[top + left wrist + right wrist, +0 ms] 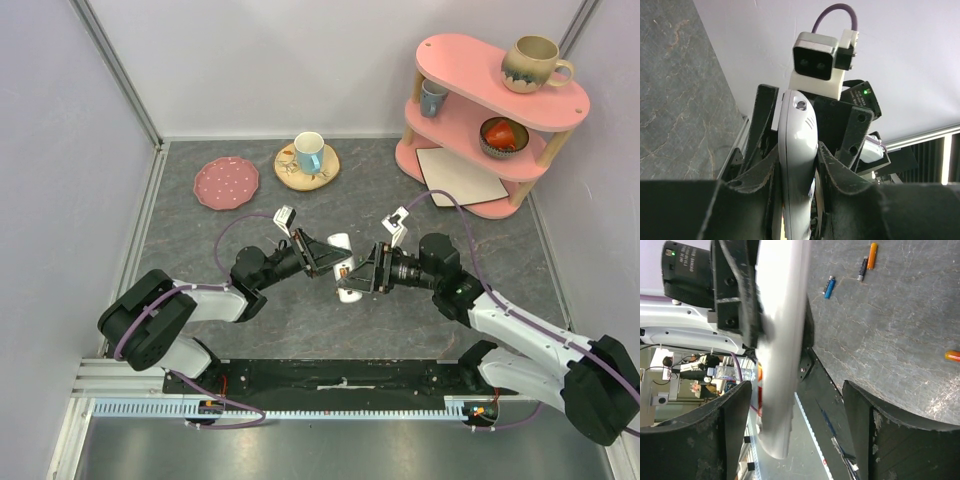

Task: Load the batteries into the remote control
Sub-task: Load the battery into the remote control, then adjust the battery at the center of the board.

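The white remote control point(345, 270) is held off the table between both arms at mid-table. My left gripper point(333, 260) is shut on the remote point(797, 145), one finger pressed to each side, with the remote edge-on and upright. My right gripper point(360, 272) faces it and is open. In the right wrist view the remote point(780, 350) hangs between the spread fingers point(860, 405), nearer the left one, touching neither. Batteries lie on the grey table: an orange one point(872, 249), a dark one point(862, 269), a blue one point(829, 287) and an orange-red one point(952, 355).
A pink dotted plate point(226, 183) and a wooden coaster with a blue-white cup point(308, 158) sit at the back. A pink three-tier shelf point(500, 85) with mugs and a bowl stands back right, with a white slab point(460, 172) at its foot.
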{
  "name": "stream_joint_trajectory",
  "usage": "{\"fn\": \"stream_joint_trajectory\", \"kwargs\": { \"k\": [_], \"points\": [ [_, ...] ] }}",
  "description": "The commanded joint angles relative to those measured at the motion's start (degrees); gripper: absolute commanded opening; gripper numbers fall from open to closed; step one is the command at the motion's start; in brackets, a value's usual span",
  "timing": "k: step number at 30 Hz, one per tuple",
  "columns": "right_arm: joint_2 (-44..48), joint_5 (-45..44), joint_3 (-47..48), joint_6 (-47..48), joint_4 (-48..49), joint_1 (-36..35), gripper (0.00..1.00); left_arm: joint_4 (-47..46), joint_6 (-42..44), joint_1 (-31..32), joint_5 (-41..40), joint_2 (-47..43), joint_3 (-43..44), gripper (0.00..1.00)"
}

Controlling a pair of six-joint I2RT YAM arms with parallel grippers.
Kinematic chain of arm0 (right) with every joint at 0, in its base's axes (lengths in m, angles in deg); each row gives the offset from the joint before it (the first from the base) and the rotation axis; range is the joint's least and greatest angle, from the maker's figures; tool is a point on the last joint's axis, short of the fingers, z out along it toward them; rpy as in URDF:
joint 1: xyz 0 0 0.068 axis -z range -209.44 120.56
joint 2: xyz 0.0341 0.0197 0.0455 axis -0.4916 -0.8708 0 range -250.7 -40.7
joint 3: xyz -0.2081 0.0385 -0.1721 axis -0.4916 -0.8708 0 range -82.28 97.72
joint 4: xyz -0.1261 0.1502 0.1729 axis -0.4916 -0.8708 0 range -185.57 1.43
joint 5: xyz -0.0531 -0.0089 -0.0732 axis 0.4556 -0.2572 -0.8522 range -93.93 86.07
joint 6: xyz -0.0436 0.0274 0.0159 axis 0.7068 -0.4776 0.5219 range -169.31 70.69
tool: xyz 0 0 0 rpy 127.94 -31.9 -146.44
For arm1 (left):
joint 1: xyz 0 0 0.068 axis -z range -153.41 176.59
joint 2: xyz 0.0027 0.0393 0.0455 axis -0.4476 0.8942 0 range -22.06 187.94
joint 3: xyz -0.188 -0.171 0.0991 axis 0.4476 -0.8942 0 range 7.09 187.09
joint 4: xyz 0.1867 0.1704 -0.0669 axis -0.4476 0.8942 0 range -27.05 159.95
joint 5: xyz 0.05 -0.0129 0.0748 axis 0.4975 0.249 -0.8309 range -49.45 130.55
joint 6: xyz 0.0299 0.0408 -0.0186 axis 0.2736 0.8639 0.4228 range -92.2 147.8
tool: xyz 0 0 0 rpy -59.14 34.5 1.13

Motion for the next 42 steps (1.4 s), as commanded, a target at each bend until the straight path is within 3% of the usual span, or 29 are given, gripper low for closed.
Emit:
{"fn": "stream_joint_trajectory", "kwargs": {
  "k": [1,4,8,13,18,23,26,31,36,42],
  "points": [
    [2.6,-0.2,5.7,3.6,-3.5,0.4,0.83,-21.7,0.6,-0.2,-0.4,-0.8,-1.0,0.02],
    [5.5,-0.8,9.6,9.5,-13.7,2.2,0.85,-21.7,0.6,-1.3,0.0,-0.8,-1.6,0.02],
    [9.1,-9.4,16.8,22.0,-30.3,2.4,0.87,-21.7,0.2,-3.9,0.3,-1.8,-2.5,0.02],
    [8.5,-20.4,17.1,28.7,-38.8,2.4,0.85,-20.0,-0.4,-7.9,2.4,-3.5,-4.4,0.02],
    [0.0,-33.4,11.6,31.6,-38.7,2.1,0.73,-10.4,1.8,-10.9,4.3,-11.3,-8.6,0.02],
    [-9.5,-38.4,12.6,33.5,-33.6,-0.7,0.7,10.3,10.2,-11.8,4.7,-23.2,-10.0,0.02],
    [-15.4,-41.2,16.0,34.7,-32.5,-0.7,0.67,16.8,12.7,-11.8,3.9,-29.3,-10.8,0.02],
    [-22.9,-43.4,22.7,35.8,-31.9,-0.7,0.61,15.7,11.4,-12.0,4.7,-30.7,-12.8,0.02],
    [-29.6,-43.7,25.8,35.8,-31.3,-0.7,0.61,10.8,9.8,-12.9,6.5,-29.7,-15.6,0.02],
    [-35.1,-43.9,28.3,35.7,-30.7,-0.7,0.62,11.7,10.3,-13.7,6.4,-32.1,-17.8,0.02]
  ]
}}
